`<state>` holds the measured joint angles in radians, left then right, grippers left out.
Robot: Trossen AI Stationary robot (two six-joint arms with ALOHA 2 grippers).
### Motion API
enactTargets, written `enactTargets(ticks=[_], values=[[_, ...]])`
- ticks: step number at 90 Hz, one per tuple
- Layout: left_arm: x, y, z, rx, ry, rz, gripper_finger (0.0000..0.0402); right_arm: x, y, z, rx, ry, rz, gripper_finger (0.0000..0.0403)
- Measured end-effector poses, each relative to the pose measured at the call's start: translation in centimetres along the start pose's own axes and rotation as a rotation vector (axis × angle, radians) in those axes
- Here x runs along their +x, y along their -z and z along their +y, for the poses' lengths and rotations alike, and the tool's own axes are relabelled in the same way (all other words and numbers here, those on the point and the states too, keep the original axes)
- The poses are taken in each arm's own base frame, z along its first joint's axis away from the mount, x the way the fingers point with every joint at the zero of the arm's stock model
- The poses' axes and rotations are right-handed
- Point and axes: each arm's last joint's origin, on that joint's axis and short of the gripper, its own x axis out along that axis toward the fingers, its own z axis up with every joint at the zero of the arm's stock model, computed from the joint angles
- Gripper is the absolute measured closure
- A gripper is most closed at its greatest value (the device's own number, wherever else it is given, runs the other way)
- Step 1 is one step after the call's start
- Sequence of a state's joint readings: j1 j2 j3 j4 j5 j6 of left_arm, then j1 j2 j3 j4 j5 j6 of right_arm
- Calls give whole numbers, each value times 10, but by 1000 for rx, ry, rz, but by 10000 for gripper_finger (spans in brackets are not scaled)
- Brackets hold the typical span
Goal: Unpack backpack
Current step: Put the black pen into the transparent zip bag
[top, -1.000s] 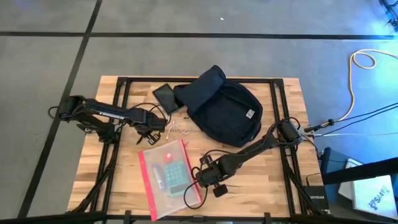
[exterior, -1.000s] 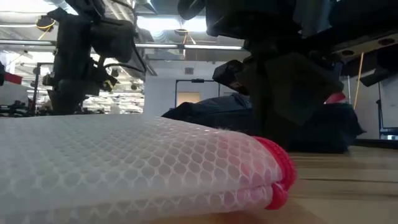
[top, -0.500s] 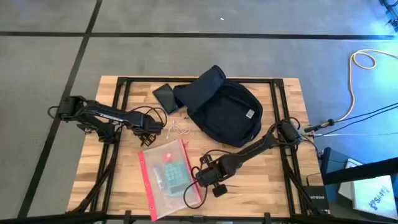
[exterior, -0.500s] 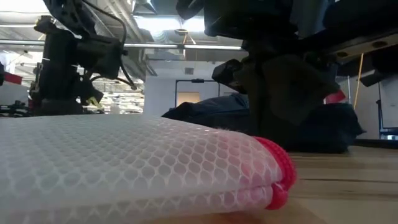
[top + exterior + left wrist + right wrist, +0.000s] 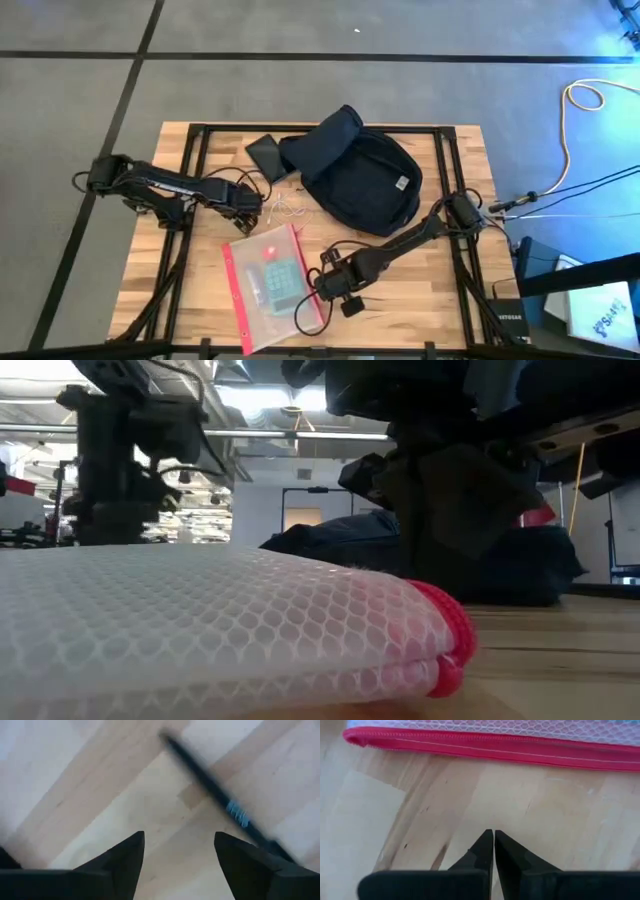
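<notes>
My right fingers (image 5: 493, 851) are pressed together, empty, tips over bare counter (image 5: 560, 815) just short of the red zip edge of the mesh pouch (image 5: 485, 742). My left fingers (image 5: 176, 852) are spread wide, nothing between them, looking down at wood with a thin dark pen (image 5: 210, 785) crossing ahead. From above, the left gripper (image 5: 247, 200) sits near a small tangle of white cord (image 5: 285, 208); the right gripper (image 5: 322, 283) is beside the pouch (image 5: 270, 283), which lies flat near the front of the counter (image 5: 450, 290). The backpack (image 5: 365, 180) lies toward the back centre, logo side up, opening toward a flat dark item (image 5: 266, 155) that touches it. My read: pouch, cord and dark item are already out, so I'm between picks. Next move likely calls for the left fingers to reach to the bag's opening while the right ones open up and steady the fabric. Can't tell whether anything remains inside.
</notes>
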<state>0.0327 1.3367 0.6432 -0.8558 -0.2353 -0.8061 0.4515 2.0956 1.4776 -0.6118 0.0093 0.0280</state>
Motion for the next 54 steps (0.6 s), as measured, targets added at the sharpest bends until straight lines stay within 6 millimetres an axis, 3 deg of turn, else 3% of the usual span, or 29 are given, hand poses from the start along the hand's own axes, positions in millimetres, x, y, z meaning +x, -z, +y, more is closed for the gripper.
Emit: enactTargets(ticks=[31,40,54], values=[[-1,-1,-15,-82,122,-126,175,0,-1,0,-2,0,-13,402],[0,-2,-22,-98,181,-174,185,0,-1,0,-7,0,-12,402],[7,2,-25,-92,132,-149,212,0,-1,0,-7,0,-12,402]])
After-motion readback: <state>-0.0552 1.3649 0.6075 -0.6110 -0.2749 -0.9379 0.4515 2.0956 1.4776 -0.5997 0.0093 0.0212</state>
